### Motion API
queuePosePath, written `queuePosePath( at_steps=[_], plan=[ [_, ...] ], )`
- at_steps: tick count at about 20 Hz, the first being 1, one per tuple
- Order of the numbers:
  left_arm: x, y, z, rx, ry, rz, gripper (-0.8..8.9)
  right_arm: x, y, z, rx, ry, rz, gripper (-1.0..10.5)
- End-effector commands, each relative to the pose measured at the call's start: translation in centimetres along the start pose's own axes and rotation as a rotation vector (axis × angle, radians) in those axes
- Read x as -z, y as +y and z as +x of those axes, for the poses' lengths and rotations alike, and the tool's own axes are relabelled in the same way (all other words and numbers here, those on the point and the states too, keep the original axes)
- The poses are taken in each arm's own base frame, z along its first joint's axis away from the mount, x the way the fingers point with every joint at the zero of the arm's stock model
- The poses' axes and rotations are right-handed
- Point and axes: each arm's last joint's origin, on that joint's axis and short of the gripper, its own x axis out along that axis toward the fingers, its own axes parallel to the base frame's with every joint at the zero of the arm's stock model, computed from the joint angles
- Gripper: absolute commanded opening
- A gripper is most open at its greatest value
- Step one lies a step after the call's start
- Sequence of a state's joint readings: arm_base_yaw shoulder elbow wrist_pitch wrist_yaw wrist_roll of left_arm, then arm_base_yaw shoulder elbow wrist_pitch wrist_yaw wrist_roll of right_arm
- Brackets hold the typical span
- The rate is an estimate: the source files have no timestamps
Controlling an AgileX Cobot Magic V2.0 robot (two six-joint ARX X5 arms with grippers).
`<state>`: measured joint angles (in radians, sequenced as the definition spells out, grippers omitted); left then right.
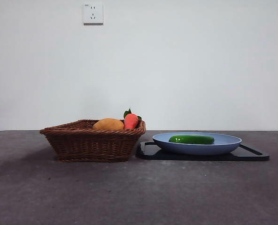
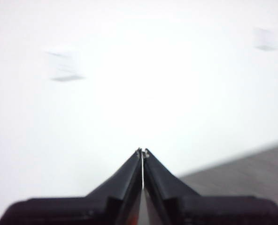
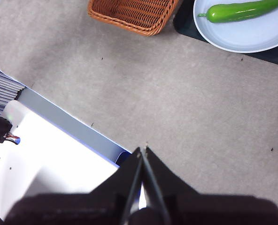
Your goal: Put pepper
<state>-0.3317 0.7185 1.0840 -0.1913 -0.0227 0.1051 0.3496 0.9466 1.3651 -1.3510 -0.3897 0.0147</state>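
The glossy dark-green pepper [image 1: 191, 139] lies on its side in the blue plate [image 1: 228, 143], right of the basket. It also shows in the right wrist view [image 3: 237, 11], on the plate [image 3: 251, 35]. My right gripper [image 3: 143, 151] is shut and empty, high above the bare table near its edge, well away from the plate. My left gripper [image 2: 143, 152] is shut and empty, pointing at the white wall, away from the objects. Neither gripper shows in the front view.
A brown wicker basket [image 1: 93, 139] stands left of the plate, holding a yellow-orange item [image 1: 108, 124] and a red-orange item with green leaves [image 1: 131, 120]. The plate rests on a black tray [image 1: 254, 154]. The basket corner shows in the right wrist view [image 3: 134, 14].
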Motion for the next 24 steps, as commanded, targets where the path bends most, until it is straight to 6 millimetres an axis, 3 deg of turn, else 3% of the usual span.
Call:
queuePosePath(
  at_steps=[1, 6, 11, 14, 19, 24],
  plan=[
    [2.4, 1.2, -2.1, -0.132, -0.055, 0.037, 0.08, -0.2, 0.2, -0.3, -0.003, -0.006, -0.001, 0.1],
    [9.3, 1.7, -5.3, -0.285, -0.004, 0.061, 0.08, -0.2, 0.2, -0.3, -0.003, -0.006, -0.001, 0.1],
    [17.0, 1.4, -6.7, -0.334, 0.03, -0.036, 0.08, -0.2, 0.2, -0.3, -0.003, -0.006, -0.001, 0.1],
    [20.6, 1.2, -7.1, -0.345, 0.079, -0.084, 0.08, -0.2, 0.2, -0.3, -0.003, -0.006, -0.001, 0.1],
    [24.2, 1.0, -7.6, -0.351, 0.124, -0.12, 0.08, -0.2, 0.2, -0.3, -0.003, -0.006, -0.001, 0.1],
    [26.1, 0.8, -7.8, -0.351, 0.147, -0.146, 0.08, -0.2, 0.2, -0.3, -0.003, -0.006, -0.001, 0.1]
  ],
)
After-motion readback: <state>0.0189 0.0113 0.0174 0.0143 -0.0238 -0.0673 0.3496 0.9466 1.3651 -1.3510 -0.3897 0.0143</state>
